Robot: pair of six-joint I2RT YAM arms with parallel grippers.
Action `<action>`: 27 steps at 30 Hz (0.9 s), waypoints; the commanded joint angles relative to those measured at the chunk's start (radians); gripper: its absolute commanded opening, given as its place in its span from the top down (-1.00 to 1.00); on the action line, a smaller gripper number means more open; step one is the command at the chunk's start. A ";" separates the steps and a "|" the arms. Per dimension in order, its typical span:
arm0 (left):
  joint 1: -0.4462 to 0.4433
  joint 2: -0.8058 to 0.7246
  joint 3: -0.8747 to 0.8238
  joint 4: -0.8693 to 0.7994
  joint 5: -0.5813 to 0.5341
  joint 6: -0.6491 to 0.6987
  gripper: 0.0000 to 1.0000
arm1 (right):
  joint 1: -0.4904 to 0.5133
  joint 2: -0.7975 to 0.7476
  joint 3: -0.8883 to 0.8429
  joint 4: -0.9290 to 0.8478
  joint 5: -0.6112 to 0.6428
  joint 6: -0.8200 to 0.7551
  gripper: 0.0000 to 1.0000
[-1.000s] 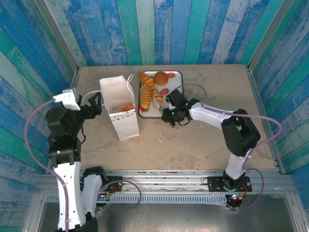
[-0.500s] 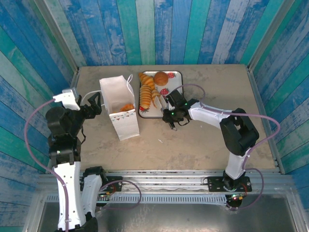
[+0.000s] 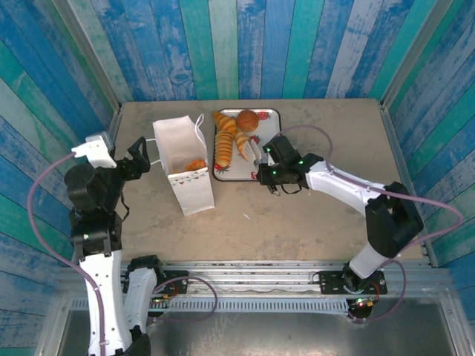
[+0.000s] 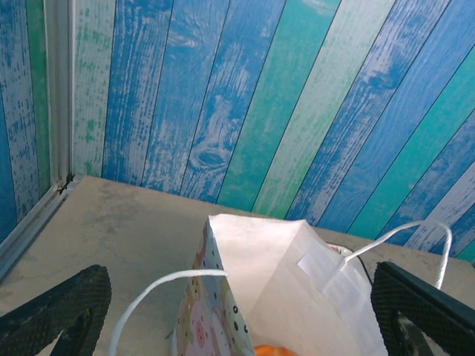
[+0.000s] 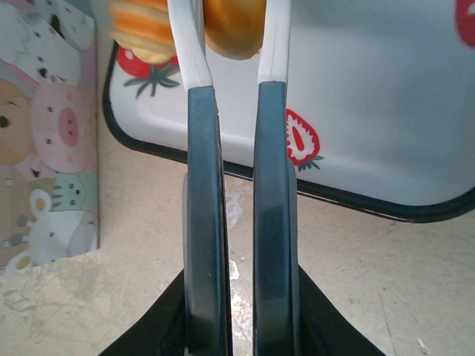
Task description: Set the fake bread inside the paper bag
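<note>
The white paper bag [image 3: 183, 169] stands open left of the strawberry-print tray [image 3: 269, 115]. An orange piece of fake bread [image 3: 195, 164] lies inside it, and its top edge shows in the left wrist view [image 4: 278, 349]. More fake bread lies on the tray: ridged croissants [image 3: 225, 133] and a round brown bun [image 3: 247, 119]. My right gripper [image 3: 262, 176] is at the tray's near right part. Its white fingertips [image 5: 185, 44] are shut on a golden-brown piece [image 5: 236, 30]. My left gripper [image 3: 138, 158] stands open just left of the bag [image 4: 297, 289], with its black fingers [image 4: 59, 308] wide apart.
Blue and green plank walls [image 3: 245, 44] enclose the tan table [image 3: 319, 215], with a metal rail along each side. The bag's cartoon-print face [image 5: 44, 148] stands close to the left of my right fingers. The tray's black rim [image 5: 356, 200] lies under them.
The right jaws have closed on the golden-brown piece, and the right arm's elbow has swung out to the right. The left arm has shifted slightly left.
</note>
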 commanded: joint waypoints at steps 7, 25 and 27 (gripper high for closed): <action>0.004 0.112 0.044 0.044 0.080 -0.120 -0.88 | 0.013 -0.235 0.027 -0.082 0.080 -0.010 0.74; 0.004 0.624 0.421 -0.238 0.102 0.155 -0.74 | 0.225 -0.416 0.242 -0.217 0.247 -0.039 0.75; 0.004 0.668 0.431 -0.254 0.108 0.174 -0.74 | 0.250 -0.419 0.273 -0.210 0.256 -0.063 0.75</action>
